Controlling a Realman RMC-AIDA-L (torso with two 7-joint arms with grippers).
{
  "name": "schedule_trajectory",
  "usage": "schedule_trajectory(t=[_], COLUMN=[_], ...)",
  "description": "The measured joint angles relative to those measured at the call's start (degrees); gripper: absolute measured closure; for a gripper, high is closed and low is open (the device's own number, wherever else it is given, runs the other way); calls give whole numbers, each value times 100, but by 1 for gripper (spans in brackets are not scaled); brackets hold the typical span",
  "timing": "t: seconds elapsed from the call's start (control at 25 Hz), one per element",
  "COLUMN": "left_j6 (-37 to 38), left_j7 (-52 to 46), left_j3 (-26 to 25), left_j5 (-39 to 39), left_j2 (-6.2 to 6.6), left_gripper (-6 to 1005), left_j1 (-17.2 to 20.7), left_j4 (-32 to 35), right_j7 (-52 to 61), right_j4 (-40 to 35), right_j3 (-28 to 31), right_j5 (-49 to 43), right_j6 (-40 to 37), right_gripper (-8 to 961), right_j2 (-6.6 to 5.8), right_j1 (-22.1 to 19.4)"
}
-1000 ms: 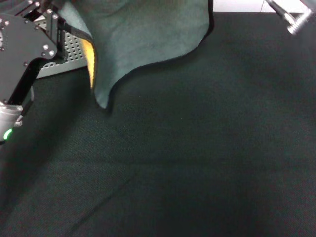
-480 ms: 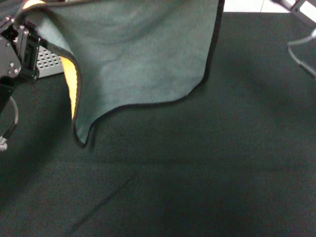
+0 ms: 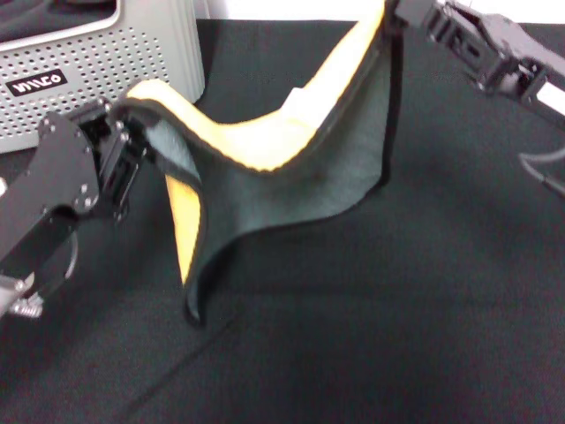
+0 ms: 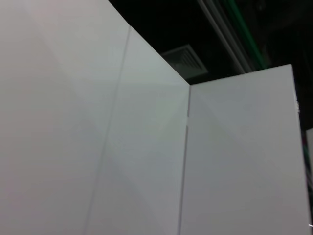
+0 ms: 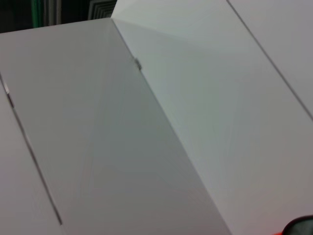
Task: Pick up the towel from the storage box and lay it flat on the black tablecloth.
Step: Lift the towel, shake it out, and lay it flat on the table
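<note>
The towel (image 3: 291, 177) hangs stretched between both grippers in the head view, sagging in the middle. Its yellow side faces up along the top fold and its grey-green side faces me below. My left gripper (image 3: 131, 113) is shut on the towel's left corner, just in front of the storage box (image 3: 132, 49). At the top right, my right gripper (image 3: 395, 16) is shut on the opposite corner. The towel's lowest corner (image 3: 192, 309) reaches down to the black tablecloth (image 3: 380, 327). Both wrist views show white panels and a dark ceiling.
The light grey perforated box stands at the back left with a black label (image 3: 37, 84). A white strip (image 3: 282, 9) runs along the tablecloth's far edge. A cable loop (image 3: 543, 172) hangs by the right arm.
The towel has come down and away from the camera and turned, so its yellow side now shows. Both arms have moved lower, and the box has come into view.
</note>
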Motion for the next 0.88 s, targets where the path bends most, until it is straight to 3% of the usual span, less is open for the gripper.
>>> schedule_trajectory(t=[0.36,0.88], left_j6=[310,644], left_j7=[-852,-1649], left_j3=[11,18], left_j5=[541,718], left_j2=[100,328], left_gripper=[969,970], left_j1=[671,849], left_j4=[914,1285], right_j7=[11,-55], right_j4=[-267,-1047], right_j3=[85,-76], right_j5=[-589,-1243], right_j6=[764,1501], right_gripper=[950,950], right_j2=[-16,55], right_j1=[-476,-1230])
